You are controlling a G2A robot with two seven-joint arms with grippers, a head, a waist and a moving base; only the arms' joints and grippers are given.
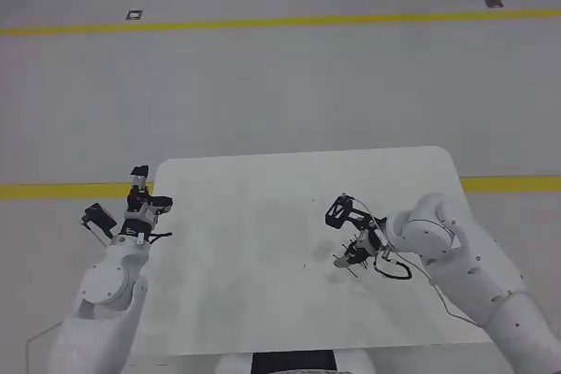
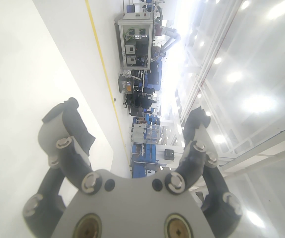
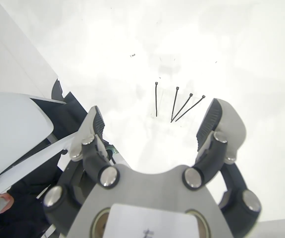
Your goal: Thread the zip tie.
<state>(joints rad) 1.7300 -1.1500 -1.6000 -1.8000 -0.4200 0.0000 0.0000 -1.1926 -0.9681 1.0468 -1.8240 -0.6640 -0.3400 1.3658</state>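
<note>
The white table is the big thing here. The right gripper hangs just off its centre, toward 4 o'clock, fingers spread wide and empty. The left gripper sits at the 9 o'clock edge, also released. Four black zip ties lie fanned on the table near the right gripper.

A white table with rounded corners is pictured on a grey floor; the floor is crossed by a far yellow line and a nearer yellow line, which is interrupted by the table; a metal-framed cabinet, blue racks and ceiling lights are seen in the hall beyond; a dark speck is seen on the tabletop.
</note>
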